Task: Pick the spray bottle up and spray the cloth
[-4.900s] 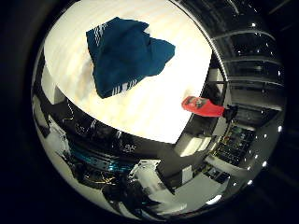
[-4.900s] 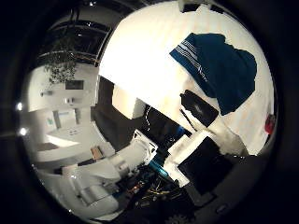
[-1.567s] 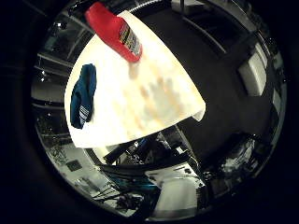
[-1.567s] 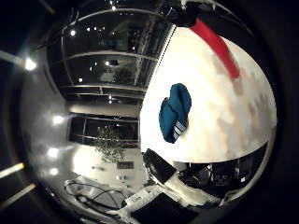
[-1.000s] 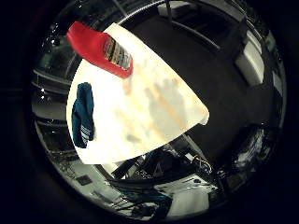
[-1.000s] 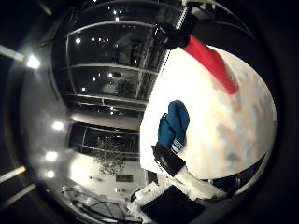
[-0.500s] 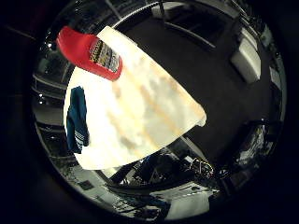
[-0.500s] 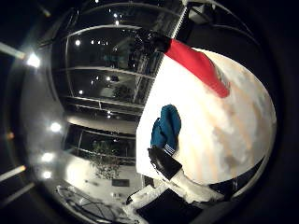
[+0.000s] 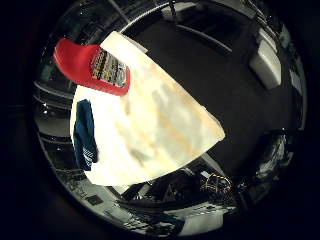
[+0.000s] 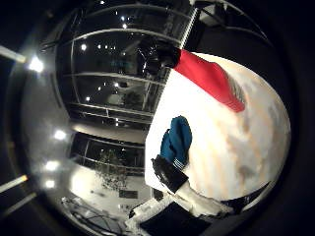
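The red spray bottle [image 9: 92, 67] with a printed label shows large near one end of the pale table [image 9: 165, 130]. Its black spray head [image 10: 160, 55] reaches past the table's edge against the dark room. The blue cloth [image 10: 176, 140] with white stripes lies crumpled on the table, a short way from the bottle. One finger of my hand [image 10: 182, 189], black-tipped and white, reaches out fairly straight over the table's edge beside the cloth, with nothing in it. The bottle is apart from that finger.
The table's edges drop to a dark floor [image 9: 235, 75]. Equipment and stands [image 9: 200, 190] sit below one table edge. Glass walls with ceiling lights [image 10: 113, 73] lie beyond the bottle's end of the table.
Both views have shifted, so the hand has moved. The bottle shows larger and closer than one second ago. The cloth lies where it was on the table.
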Robot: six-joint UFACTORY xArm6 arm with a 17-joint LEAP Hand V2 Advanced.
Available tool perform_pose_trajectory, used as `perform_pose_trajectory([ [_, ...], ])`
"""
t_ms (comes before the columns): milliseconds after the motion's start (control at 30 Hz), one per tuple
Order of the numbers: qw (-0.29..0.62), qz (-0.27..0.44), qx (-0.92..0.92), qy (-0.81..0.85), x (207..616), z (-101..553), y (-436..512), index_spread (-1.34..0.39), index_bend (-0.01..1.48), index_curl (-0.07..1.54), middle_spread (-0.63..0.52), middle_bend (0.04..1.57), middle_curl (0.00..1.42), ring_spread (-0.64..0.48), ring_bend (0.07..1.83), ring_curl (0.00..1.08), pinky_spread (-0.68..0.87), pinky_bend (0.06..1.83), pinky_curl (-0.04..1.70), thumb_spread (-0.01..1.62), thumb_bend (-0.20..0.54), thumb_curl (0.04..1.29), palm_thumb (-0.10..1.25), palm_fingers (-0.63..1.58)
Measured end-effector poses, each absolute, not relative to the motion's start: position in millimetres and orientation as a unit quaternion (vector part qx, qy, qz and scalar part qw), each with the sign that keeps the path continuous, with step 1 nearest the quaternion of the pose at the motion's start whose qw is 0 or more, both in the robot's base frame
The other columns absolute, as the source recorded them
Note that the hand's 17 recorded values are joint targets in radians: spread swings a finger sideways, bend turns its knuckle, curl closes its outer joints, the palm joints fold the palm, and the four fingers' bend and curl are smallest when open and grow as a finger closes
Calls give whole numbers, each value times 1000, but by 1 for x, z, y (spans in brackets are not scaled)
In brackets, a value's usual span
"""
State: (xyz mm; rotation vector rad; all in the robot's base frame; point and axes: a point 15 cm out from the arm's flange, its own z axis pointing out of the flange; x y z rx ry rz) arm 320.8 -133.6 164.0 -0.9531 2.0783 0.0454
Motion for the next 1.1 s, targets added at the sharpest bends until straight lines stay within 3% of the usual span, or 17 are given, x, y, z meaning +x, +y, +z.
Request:
perform_pose_trajectory([
  [1100,439,54,-357,823,349,158,-155,-130,125,157,262,185,286,270,349,268,374,436,325,1023,-26,292,441,-60],
])
